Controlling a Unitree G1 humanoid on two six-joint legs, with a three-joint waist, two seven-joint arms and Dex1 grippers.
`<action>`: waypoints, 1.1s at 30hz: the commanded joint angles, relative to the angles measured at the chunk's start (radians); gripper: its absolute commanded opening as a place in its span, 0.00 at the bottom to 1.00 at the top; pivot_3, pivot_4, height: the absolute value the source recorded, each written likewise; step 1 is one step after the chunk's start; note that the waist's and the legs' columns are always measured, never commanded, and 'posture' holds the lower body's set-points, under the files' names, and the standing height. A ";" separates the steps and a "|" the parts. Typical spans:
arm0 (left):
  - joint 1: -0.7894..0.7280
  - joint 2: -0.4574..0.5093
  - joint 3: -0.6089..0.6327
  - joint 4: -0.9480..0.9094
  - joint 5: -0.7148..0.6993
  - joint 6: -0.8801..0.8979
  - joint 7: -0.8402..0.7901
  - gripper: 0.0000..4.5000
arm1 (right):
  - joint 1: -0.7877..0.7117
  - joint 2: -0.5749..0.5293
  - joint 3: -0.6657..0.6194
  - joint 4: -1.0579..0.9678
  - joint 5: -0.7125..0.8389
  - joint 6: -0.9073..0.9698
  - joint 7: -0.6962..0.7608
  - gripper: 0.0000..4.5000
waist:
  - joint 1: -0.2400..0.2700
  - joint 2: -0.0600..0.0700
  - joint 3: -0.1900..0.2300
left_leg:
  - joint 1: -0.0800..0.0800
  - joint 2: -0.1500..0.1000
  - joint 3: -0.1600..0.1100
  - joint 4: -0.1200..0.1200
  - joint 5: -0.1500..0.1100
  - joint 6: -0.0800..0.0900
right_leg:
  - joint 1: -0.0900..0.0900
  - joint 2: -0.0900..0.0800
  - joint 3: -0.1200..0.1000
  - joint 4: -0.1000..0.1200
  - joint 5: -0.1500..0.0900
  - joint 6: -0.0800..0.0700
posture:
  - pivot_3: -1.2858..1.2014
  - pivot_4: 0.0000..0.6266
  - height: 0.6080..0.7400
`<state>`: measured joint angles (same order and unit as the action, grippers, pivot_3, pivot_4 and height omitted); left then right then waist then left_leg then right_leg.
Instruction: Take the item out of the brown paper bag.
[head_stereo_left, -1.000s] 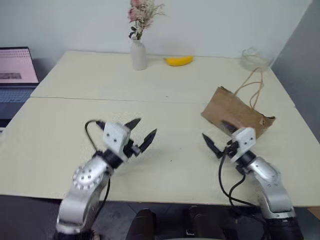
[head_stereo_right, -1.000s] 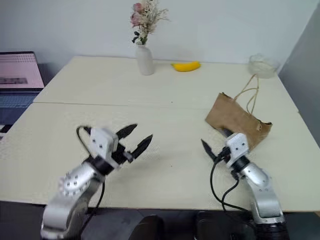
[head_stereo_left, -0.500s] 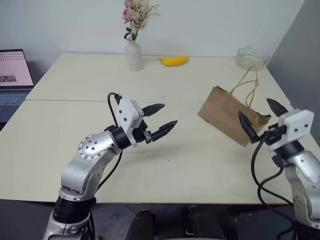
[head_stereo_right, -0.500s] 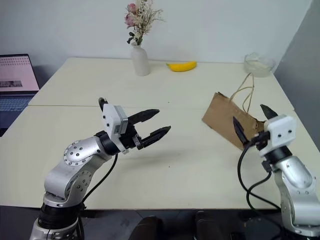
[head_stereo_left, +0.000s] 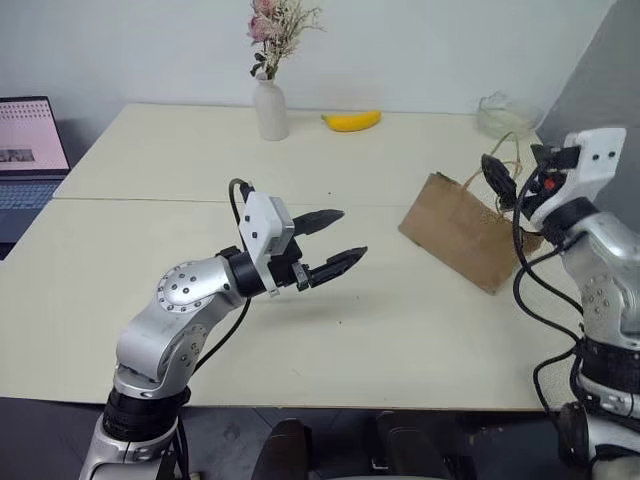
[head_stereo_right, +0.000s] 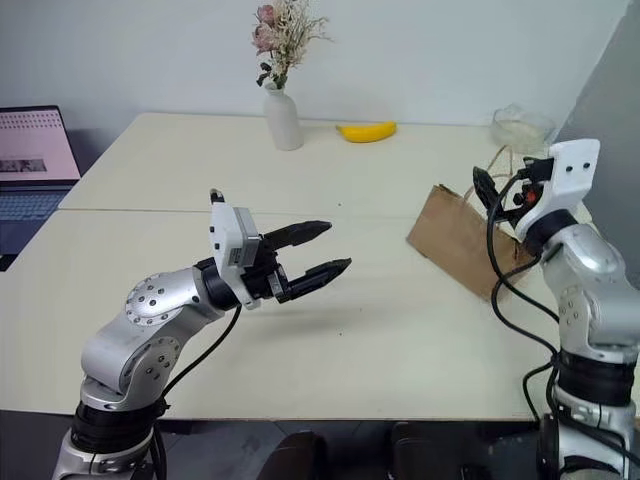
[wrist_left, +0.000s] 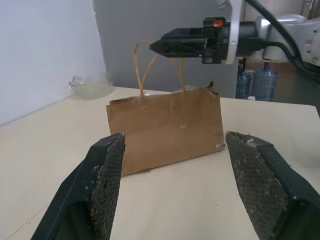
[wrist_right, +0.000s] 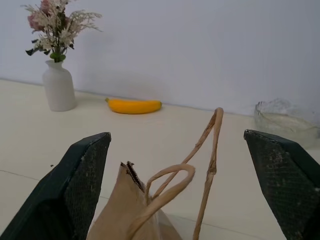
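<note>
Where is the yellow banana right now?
In the left eye view, the banana lies at the table's far edge by the wall, just right of the white vase with flowers.

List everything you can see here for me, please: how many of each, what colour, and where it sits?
brown paper bag: one, brown with two tan cord handles, standing on the right side of the table.
banana: one, yellow, far side of the table, right of the vase.
vase: one, white, holding dried pinkish flowers, far side of the table.
glass bowl: one, clear, far right corner of the table.
laptop: one, screen lit pink, off the table's left edge.
table: one, cream.
water bottles: at least two, blue, on the floor in the background of the left wrist view.
left tool: one, black fingers, open, above mid-table, pointing toward the bag.
right tool: one, black fingers, open, raised by the bag's handles.
</note>
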<state>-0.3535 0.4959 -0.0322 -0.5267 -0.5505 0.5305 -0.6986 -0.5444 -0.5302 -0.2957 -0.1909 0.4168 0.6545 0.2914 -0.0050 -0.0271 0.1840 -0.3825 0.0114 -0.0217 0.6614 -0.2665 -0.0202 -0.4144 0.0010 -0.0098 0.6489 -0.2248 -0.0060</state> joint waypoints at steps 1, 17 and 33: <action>-0.004 0.000 0.009 -0.043 -0.014 -0.004 0.011 0.75 | -0.075 -0.015 -0.010 0.068 0.018 0.026 0.017 1.00 | 0.000 0.000 0.000 | 0.000 0.000 0.000 0.000 0.000 0.000 | 0.000 0.000 0.000 0.000 0.000 0.000 | 0.52 0.24 1.00; 0.029 0.034 0.036 -0.086 -0.085 0.041 0.010 0.76 | -0.192 -0.108 0.070 0.224 -0.055 -0.052 0.146 0.20 | 0.000 0.000 0.000 | -0.001 0.000 0.000 0.000 0.000 0.000 | -0.001 0.000 0.000 0.000 0.000 0.000 | 0.52 0.24 1.00; 0.214 0.074 0.161 -0.262 -0.231 0.173 0.167 0.76 | -0.548 -0.081 0.331 0.733 -0.320 -0.690 0.439 0.06 | -0.022 0.002 0.001 | 0.000 0.001 0.000 -0.001 0.000 0.000 | -0.002 -0.001 0.002 0.000 0.000 0.000 | 0.52 0.24 1.00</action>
<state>-0.1598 0.5599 0.0927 -0.7349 -0.7671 0.7090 -0.5532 -1.0364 -0.6271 0.0267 0.4789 0.1212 0.0661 0.7060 -0.0272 -0.0253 0.1854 -0.3830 0.0127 -0.0219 0.6608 -0.2665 -0.0202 -0.4160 -0.0003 -0.0084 0.6486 -0.2247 -0.0063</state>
